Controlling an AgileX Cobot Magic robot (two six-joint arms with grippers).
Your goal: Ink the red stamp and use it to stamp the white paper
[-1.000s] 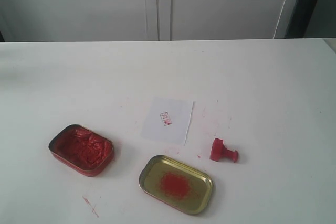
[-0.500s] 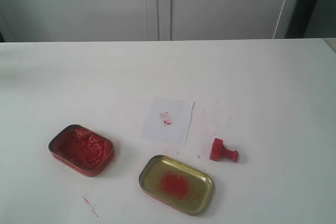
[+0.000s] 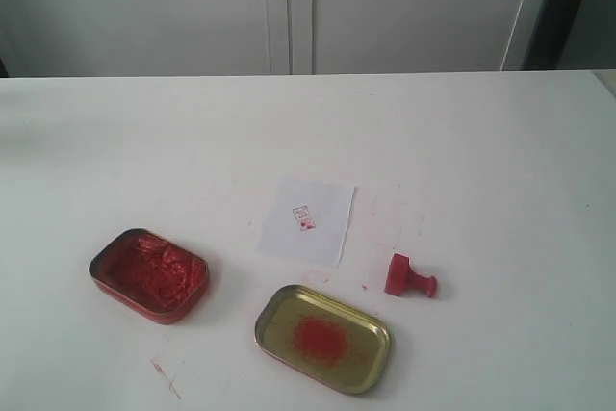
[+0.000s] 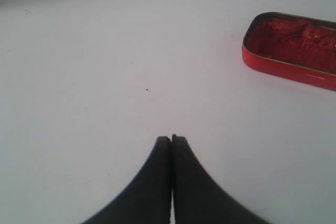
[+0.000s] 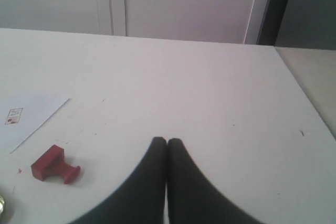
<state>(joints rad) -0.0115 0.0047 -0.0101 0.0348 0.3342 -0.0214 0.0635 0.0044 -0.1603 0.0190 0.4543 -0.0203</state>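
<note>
The red stamp (image 3: 409, 277) lies on its side on the white table, right of the white paper (image 3: 307, 220), which carries a tiny red mark. The right wrist view shows the stamp (image 5: 53, 164) and a corner of the paper (image 5: 29, 120) off to one side of my right gripper (image 5: 167, 141), which is shut and empty. My left gripper (image 4: 171, 138) is shut on nothing over bare table, with the rounded rectangular tin of red paste (image 4: 292, 50) some way off. Neither gripper appears in the exterior view.
The red paste tin (image 3: 149, 274) sits at the front left. A gold rounded rectangular lid (image 3: 322, 337) with a red smear lies in front of the paper. Red smudges mark the table (image 3: 164, 376). The table's right edge (image 5: 304, 95) runs close to the right arm.
</note>
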